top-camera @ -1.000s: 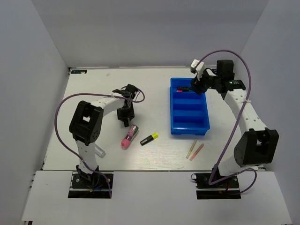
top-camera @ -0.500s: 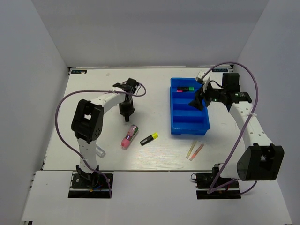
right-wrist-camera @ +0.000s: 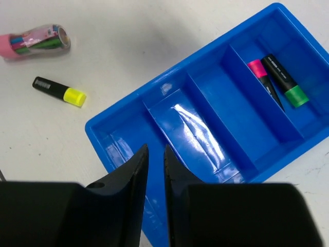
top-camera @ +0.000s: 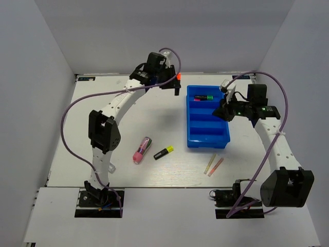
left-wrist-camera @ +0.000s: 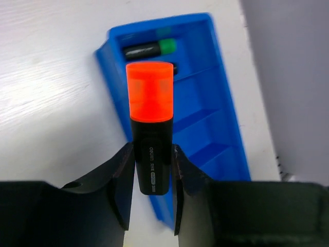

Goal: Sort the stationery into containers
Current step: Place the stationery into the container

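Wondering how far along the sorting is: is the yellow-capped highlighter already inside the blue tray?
No, the yellow-capped highlighter lies on the white table, outside the blue tray.

My left gripper pinches the orange-capped highlighter by its black barrel, cap pointing away from me, raised off the table near the far left corner of the blue tray. In the tray's farthest compartment the green-capped highlighter and pink-capped highlighter lie side by side. Left of the tray, the yellow-capped highlighter and pink-capped clear tube of coloured sticks lie near each other on the table. The thin yellow pen and thin pink pen lie together just before the tray's near edge.
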